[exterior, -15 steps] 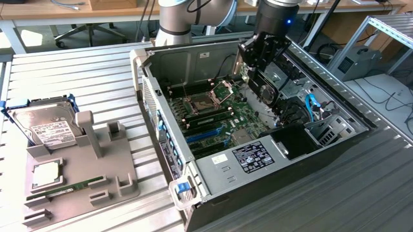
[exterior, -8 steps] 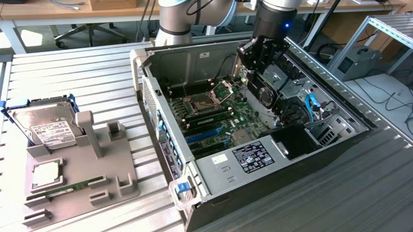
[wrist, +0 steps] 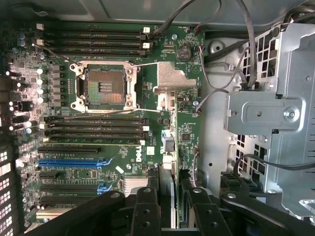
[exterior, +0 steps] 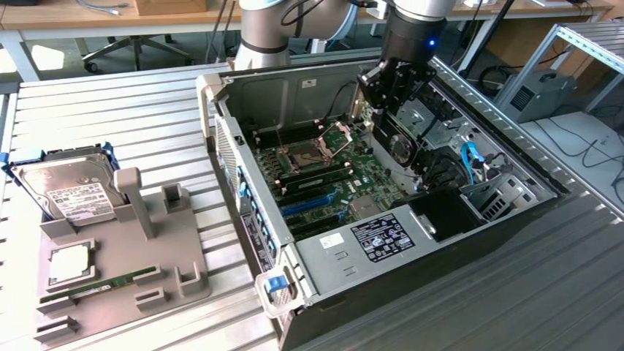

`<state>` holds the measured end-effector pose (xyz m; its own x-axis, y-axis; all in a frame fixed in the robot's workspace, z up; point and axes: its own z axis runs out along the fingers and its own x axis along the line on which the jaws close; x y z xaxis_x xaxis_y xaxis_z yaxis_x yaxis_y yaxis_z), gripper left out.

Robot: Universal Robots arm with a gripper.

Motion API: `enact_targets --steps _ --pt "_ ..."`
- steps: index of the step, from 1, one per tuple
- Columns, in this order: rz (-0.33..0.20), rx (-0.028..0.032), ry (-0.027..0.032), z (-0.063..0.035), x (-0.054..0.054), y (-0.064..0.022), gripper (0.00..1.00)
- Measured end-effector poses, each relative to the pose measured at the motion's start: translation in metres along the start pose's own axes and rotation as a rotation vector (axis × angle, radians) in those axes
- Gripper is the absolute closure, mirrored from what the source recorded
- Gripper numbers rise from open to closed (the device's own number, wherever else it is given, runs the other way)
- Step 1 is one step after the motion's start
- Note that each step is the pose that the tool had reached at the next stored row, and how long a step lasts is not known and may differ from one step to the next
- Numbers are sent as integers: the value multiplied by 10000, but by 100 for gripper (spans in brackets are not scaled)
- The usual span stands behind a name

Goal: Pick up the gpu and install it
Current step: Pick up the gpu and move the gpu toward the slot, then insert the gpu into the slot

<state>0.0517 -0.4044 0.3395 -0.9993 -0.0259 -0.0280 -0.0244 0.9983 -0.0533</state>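
The gpu (exterior: 402,146) hangs edge-on, pinched between the jaws of the gripper (exterior: 395,110), above the motherboard (exterior: 332,175) inside one open computer case (exterior: 226,124) on a ribbed metal table (exterior: 127,117); one hard drive (exterior: 73,191) leans on one grey holder (exterior: 117,270); wooden desks (exterior: 58,14) behind

Gripper (exterior: 393,110) is inside the open case (exterior: 222,117), clamped on the gpu (exterior: 400,146), and the dark card hangs edge-on just over the motherboard (exterior: 337,172), at its far side. Over at the exterior view's left, the hard drive (exterior: 69,191) sits on the grey holder (exterior: 127,256) on the table (exterior: 127,110)
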Motion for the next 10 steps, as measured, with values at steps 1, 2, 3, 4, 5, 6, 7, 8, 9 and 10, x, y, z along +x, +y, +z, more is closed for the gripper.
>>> enact_targets --steps 1,2,3,4,5,6,7,8,9,10 --pt "0 0 0 0 0 0 73" --pt "0 0 0 0 0 0 73" --pt "-1 0 0 0 0 0 73" --pt "0 -1 0 0 0 0 73" --pt "0 -1 -1 0 0 0 73" --pt "0 -1 0 0 0 0 73" --pt "0 0 0 0 0 0 73" --pt "0 -1 -1 0 0 0 73" --pt "-8 0 0 0 0 0 73" --pt "-19 -1 -1 0 0 0 73"
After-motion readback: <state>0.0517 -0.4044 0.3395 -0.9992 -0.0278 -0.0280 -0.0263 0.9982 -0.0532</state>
